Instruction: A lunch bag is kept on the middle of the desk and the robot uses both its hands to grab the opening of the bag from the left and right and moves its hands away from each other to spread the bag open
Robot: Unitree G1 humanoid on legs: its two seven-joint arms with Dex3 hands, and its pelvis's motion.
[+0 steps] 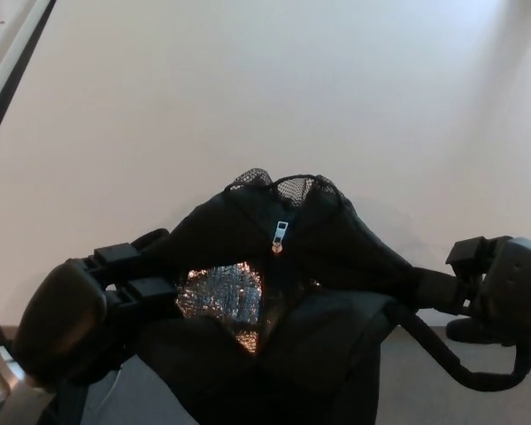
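A black lunch bag [327, 248] lies at the desk's near edge, its mouth facing me, with silver foil lining [221, 297] showing through the opening. A mesh pocket [288, 186] and a zipper pull [280, 235] sit at its far end. My left hand [80, 314] comes in from the lower left, its fingers [137, 270] shut on the bag's left rim. My right hand [504, 288] is at the right edge, gripping the bag's right rim, where the fabric is drawn taut. A black strap [442, 354] loops below it.
The white desk [248, 97] stretches away behind the bag. A dark strip [9, 75] runs along its upper-left edge. Grey floor [460, 398] shows beyond the near edge at the bottom right.
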